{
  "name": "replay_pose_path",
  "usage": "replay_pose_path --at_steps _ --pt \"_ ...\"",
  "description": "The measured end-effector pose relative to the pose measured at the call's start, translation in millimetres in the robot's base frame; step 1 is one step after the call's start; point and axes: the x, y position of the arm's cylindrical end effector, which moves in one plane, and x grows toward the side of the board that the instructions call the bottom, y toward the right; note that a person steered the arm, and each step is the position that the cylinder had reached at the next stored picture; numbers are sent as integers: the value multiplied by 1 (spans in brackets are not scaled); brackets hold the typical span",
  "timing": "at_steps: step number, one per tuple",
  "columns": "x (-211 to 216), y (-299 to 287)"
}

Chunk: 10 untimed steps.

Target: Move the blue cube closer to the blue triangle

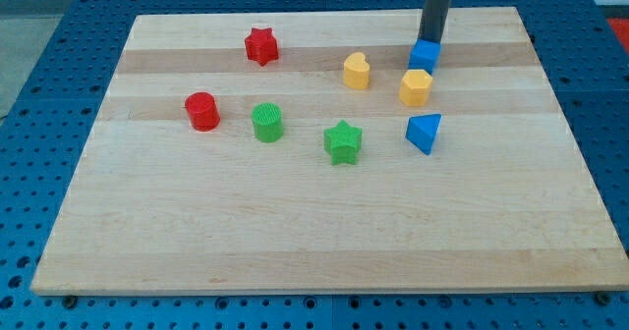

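Currently, eight blocks are lying on the wooden board: two red, two green, two yellow and two blue. Nearest the view's bottom, the green star is sitting left of the blue triangle. One row further up, the red cylinder and the green cylinder are standing side by side, apart, at the view's left. Above the blue triangle, the yellow hexagon is lying between it and the blue cube, just below the cube. A yellow heart-shaped block is resting left of the hexagon. The red star is lying nearest the view's top left. My tip is touching the blue cube at its upper edge, on the side facing away from the blue triangle. The rod is carrying no jaws, so no jaw state is applying
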Motion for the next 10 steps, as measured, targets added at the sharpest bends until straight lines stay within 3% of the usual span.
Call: replay_pose_path --at_steps 3,4,5,8,10 --pt "-4 -4" --pt "-4 -53" --pt "25 -53" --pt "7 8" --pt "116 -28"
